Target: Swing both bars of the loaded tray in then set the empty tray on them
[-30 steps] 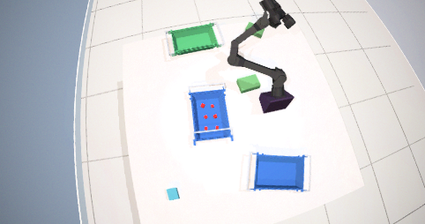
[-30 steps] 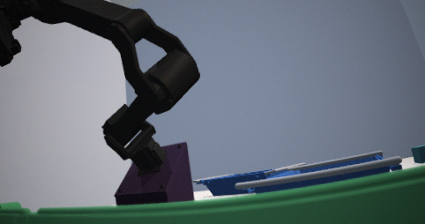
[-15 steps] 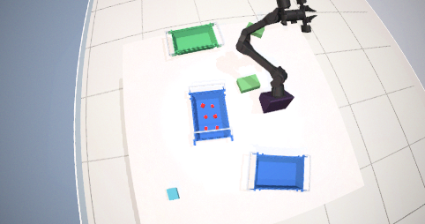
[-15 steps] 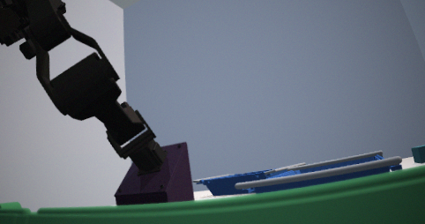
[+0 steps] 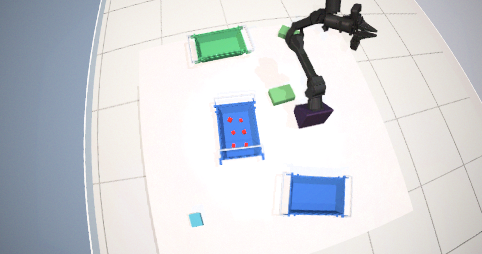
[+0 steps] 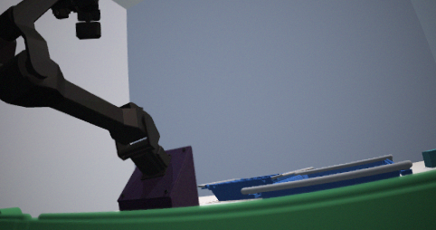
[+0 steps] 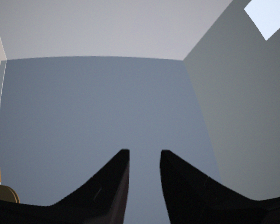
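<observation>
The loaded blue tray (image 5: 256, 127) (image 6: 326, 183) holds several small red blocks (image 5: 231, 129). Its lower bar (image 5: 240, 148) in the top view lies across the tray top, just inside that end. Its upper bar (image 5: 235, 96) is swung out beyond the other end. The empty blue tray (image 5: 317, 194) (image 6: 235, 189) stands on the table at the lower right of the top view, its bars out at its ends. My gripper (image 5: 376, 32) (image 7: 144, 157) is high up, far from both trays and turned away from them. Its fingers stand a little apart with nothing between them.
A green tray (image 5: 220, 44) with wire bars stands at the top of the top view. One green block (image 5: 281, 94) lies between the loaded tray and the purple arm base (image 5: 313, 116) (image 6: 158, 187); another (image 5: 284, 31) is under the arm. A teal block (image 5: 196, 219) lies lower left.
</observation>
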Action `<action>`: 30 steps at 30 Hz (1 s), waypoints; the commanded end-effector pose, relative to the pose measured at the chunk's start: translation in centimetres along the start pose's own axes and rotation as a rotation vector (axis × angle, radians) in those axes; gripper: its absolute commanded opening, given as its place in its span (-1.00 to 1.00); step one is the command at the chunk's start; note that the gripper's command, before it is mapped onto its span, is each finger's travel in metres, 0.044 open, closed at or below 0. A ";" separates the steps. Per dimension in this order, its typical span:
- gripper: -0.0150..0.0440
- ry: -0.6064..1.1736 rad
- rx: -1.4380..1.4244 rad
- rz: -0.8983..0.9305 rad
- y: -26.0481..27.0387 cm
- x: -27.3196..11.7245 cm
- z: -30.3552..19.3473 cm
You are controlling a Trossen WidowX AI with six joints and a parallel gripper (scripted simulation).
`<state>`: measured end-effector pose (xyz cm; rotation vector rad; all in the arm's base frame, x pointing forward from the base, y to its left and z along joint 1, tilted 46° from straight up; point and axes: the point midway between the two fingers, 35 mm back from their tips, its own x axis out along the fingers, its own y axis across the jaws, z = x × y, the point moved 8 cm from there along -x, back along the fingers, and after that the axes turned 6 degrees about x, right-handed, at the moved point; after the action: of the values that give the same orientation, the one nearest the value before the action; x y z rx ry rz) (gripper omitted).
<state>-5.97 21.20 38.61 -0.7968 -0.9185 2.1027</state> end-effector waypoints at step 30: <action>-0.22 1.667 1.441 -0.905 0.9 -21.2 -30.6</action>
<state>25.88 18.35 27.36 -0.7543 0.8213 0.5867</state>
